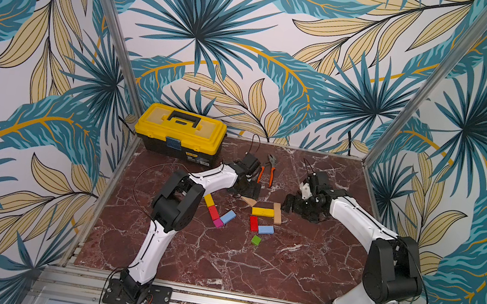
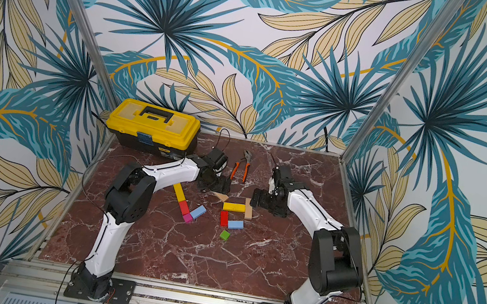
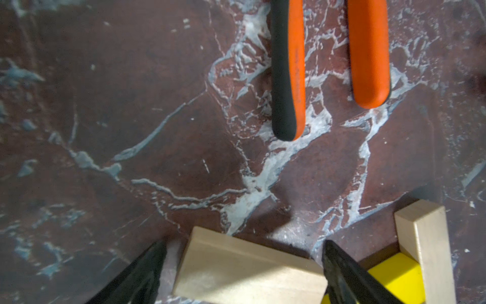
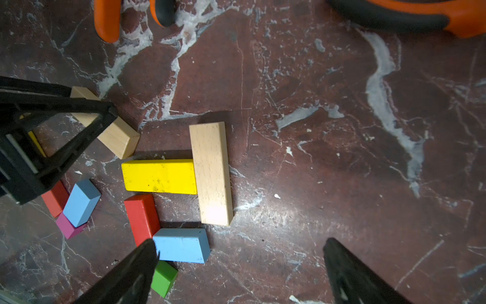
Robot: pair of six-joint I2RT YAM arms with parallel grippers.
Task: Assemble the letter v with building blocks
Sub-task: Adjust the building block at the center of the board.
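Left wrist view: left gripper (image 3: pixel 243 252) stood spread astride the plain-wood bar (image 3: pixel 247 273), just off the handle tips of the pliers (image 3: pixel 289 79).
Right gripper (image 4: pixel 240 243) hung spread and empty near the pliers; letter v (image 1: pixel 213 212), four blocks, lay basewards of the pliers, wanting a plain-wood end, likely why that bar was straddled.

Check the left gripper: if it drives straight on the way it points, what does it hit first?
Most likely the wooden block, which lies between the open fingers of the left gripper. The tips look set to pass on either side of it and reach the tabletop. How high they are above it is unclear.
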